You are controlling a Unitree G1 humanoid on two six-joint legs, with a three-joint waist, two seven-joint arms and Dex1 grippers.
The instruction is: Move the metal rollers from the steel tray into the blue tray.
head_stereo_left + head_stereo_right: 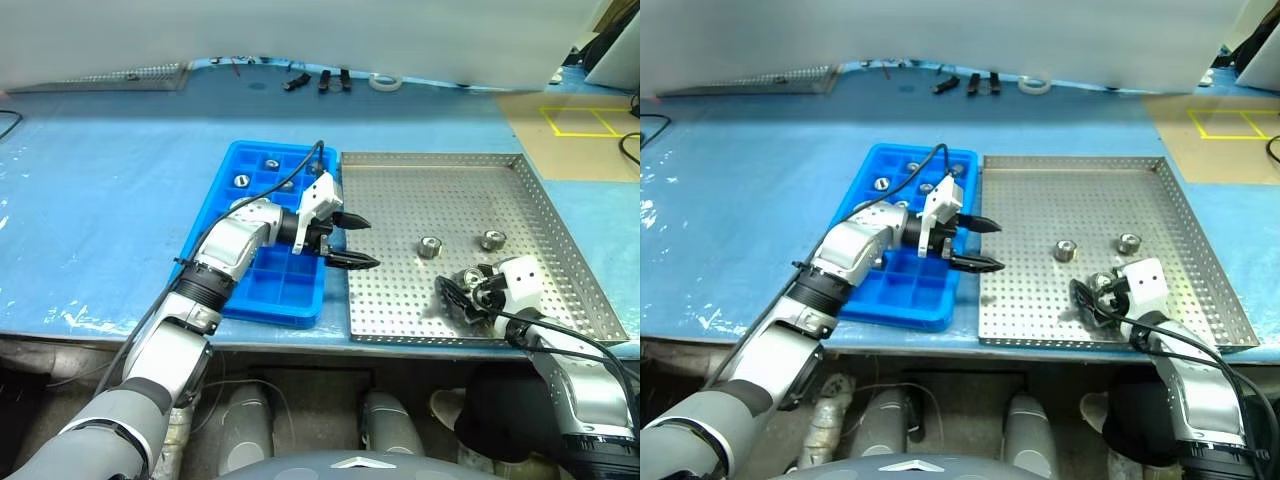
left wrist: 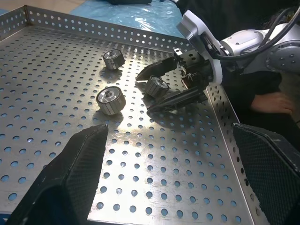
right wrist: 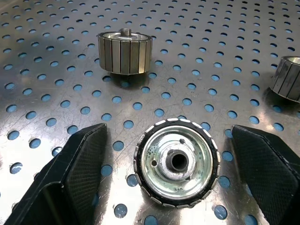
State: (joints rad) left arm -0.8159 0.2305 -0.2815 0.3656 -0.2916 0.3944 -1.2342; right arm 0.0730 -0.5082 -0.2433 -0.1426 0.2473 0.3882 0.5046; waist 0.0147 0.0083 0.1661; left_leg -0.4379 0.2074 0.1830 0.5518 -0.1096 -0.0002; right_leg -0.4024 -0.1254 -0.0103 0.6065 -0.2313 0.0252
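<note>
The steel tray (image 1: 440,158) lies right of the blue tray (image 1: 288,296). Three metal rollers rest on its perforated floor: one (image 1: 430,247), another (image 1: 491,240), and a third (image 3: 177,161) near the front rim. My right gripper (image 1: 465,290) is open, low over the tray, with its fingers (image 3: 79,173) on either side of that third roller and not touching it. My left gripper (image 1: 365,242) hovers open and empty over the seam between the two trays, pointing toward the steel tray. Several more rollers (image 1: 241,180) sit in the blue tray's far compartments.
At the table's far edge lie a white tape roll (image 1: 386,82), some black tools (image 1: 322,80) and a grey mesh tray (image 1: 130,75). Blue sheeting covers the table (image 1: 100,200). Both trays sit close to the near table edge.
</note>
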